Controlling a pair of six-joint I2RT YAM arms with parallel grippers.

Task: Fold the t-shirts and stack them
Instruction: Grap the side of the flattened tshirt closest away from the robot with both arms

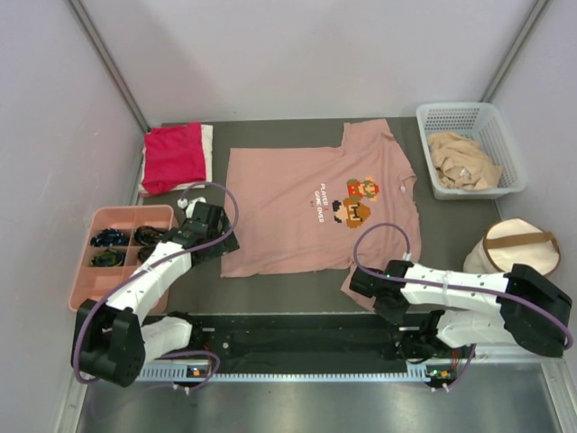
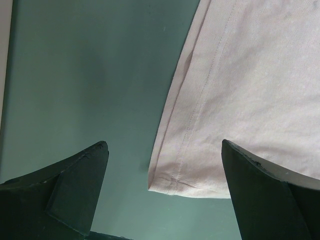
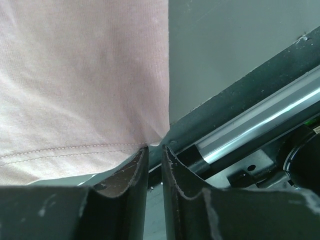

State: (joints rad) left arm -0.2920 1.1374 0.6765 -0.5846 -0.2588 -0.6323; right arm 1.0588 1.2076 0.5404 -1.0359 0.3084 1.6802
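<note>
A dusty-pink t-shirt (image 1: 306,207) with a pixel-art print lies spread flat on the dark table. My left gripper (image 1: 221,244) hovers wide open over its near-left hem corner (image 2: 172,182), one finger on each side of it and nothing held (image 2: 164,144). My right gripper (image 1: 361,281) sits at the near sleeve's corner by the front rail. Its jaws are almost together, with the sleeve's hemmed corner (image 3: 150,135) loose at the tips (image 3: 156,147). A folded red t-shirt (image 1: 173,155) rests on a white one (image 1: 208,144) at the back left. A tan one (image 1: 462,161) lies crumpled in the basket.
A white mesh basket (image 1: 455,110) stands at the back right. A round cream bag (image 1: 516,245) with a brown strap sits near the right arm. A pink compartment tray (image 1: 122,214) with dark items is on the left. The metal rail (image 3: 250,127) runs along the near edge.
</note>
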